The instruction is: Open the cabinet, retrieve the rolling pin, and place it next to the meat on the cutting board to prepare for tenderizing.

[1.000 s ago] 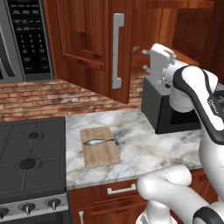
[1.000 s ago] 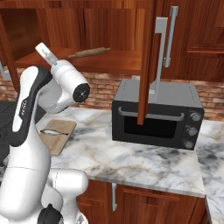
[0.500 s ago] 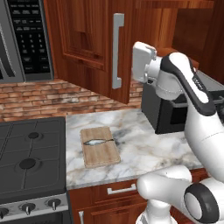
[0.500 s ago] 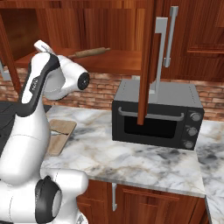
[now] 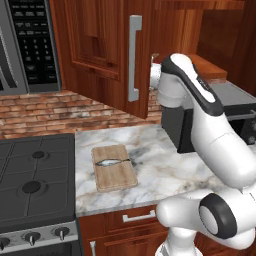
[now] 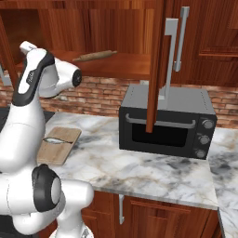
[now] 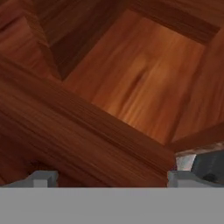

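Open cabinet (image 6: 153, 65) door edge hangs mid-frame before the toaster oven (image 6: 165, 121); shelf opening upper left is partly blocked by my arm.

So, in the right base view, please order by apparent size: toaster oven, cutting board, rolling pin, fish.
1. toaster oven, clearly largest
2. cutting board
3. rolling pin, thinner and farther back in the cabinet, so unsure against the board
4. fish, smallest
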Available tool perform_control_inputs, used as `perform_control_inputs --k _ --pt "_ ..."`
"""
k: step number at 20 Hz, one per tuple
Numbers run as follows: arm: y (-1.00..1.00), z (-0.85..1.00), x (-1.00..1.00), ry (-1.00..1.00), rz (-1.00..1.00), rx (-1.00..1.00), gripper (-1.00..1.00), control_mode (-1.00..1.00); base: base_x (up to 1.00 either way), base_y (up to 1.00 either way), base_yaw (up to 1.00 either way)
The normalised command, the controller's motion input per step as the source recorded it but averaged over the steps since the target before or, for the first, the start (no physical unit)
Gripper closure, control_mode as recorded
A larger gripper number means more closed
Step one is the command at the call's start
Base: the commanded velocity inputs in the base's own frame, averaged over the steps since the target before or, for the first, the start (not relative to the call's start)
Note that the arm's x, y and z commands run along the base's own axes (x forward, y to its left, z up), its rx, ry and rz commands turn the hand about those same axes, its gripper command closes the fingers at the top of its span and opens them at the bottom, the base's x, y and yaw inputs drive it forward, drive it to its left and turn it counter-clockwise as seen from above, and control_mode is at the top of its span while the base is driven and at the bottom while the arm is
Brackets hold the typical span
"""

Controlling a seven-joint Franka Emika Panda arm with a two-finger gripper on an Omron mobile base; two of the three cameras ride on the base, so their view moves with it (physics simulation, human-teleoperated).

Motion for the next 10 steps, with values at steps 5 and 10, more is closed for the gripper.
perform_control_inputs --k 5,10 --pt "0.85 0.00 -0.13 0.00 0.14 -0.05 -1.00 -1.00 0.00 0.00 0.00" --pt "0.92 0.00 -0.25 0.00 0.14 -0.08 -1.00 -1.00 0.00 0.00 0.00"
